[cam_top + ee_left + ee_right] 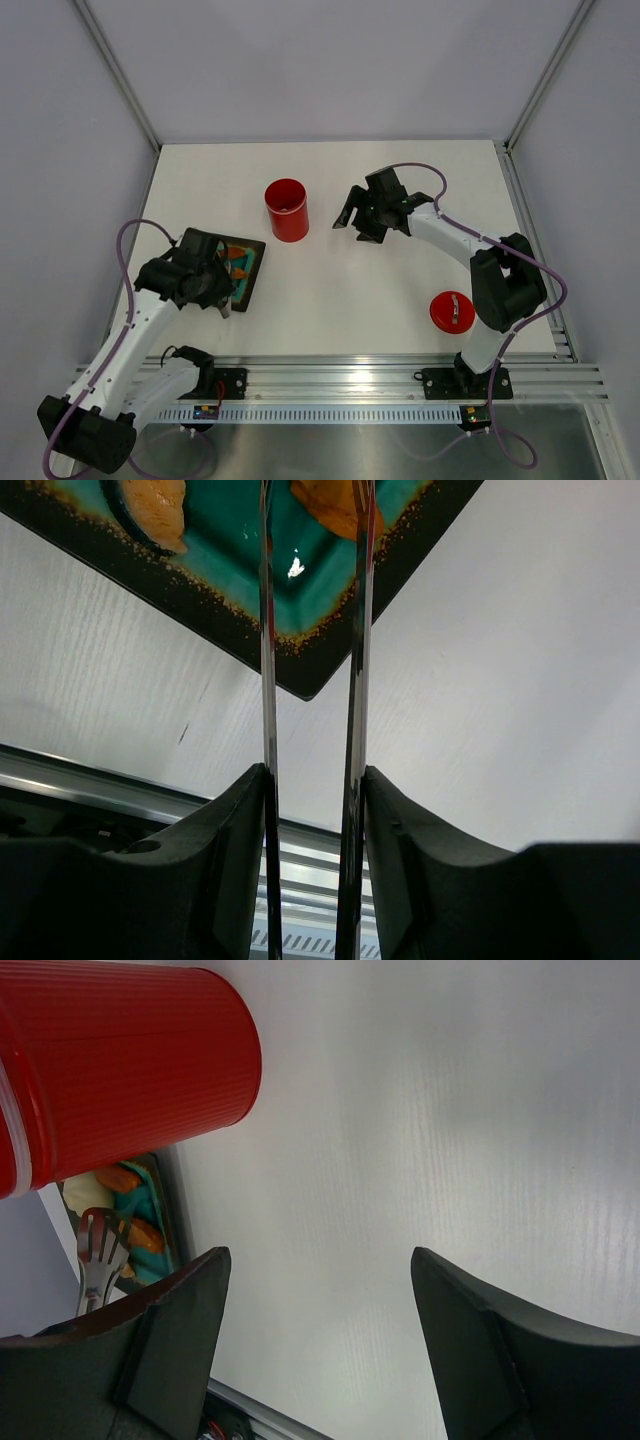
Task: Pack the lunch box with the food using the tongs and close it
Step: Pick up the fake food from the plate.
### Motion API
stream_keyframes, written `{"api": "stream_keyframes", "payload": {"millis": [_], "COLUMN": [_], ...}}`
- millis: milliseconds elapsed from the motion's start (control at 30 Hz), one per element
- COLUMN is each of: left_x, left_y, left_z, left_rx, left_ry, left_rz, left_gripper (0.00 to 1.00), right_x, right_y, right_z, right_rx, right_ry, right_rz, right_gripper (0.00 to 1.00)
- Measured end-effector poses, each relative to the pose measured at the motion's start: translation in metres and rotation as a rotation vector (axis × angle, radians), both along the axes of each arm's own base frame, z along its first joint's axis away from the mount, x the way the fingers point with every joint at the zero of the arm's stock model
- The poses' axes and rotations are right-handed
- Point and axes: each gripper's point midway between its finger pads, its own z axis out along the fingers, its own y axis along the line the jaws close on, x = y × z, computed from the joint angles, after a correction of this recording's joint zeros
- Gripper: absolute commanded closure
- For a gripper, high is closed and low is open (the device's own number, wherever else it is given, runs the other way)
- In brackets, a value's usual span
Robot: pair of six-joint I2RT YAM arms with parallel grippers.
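Observation:
The lunch box [286, 210] is a red canister standing open and upright mid-table; it fills the upper left of the right wrist view [120, 1060]. Its red lid [452, 312] lies flat at the front right. My left gripper [212, 280] hangs over the black tray [256, 268] and is shut on the tongs [268, 680], whose two thin strips reach out over the tray. Their ends stand either side of an orange food piece [330, 505]; a second orange piece [160, 505] lies to its left. My right gripper [356, 226] is open and empty, just right of the canister.
The tray has a teal mat [240, 570] and sits at the left front of the table. A metal rail [340, 380] runs along the near edge. Grey walls enclose the table on three sides.

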Motion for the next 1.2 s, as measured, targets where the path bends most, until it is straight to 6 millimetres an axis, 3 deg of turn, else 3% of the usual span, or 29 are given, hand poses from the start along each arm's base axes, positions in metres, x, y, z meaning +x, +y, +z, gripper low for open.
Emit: {"api": "stream_keyframes", "payload": {"millis": [500,833,1200], "left_x": [0.007,0.003,-0.007], "left_y": [-0.01,-0.002,0.006], "left_z": [-0.007,0.002,-0.003], "left_rx": [-0.006,0.045,0.085], "left_ry": [0.031,0.033,0.068], "left_rz": [-0.097,-0.133,-0.161], "left_gripper": [0.55,0.52,0.64], "right_x": [-0.004,-0.005,-0.003], "right_y": [-0.002,-0.001,0.004], "right_z": [-0.007,-0.006,-0.003], "right_rx": [-0.007,0.002,0.025], "right_ry": [0.015,0.016,0.008], "right_rz": [0.0,0.003,0.01], "right_gripper": [0.18,0.18,0.18]}}
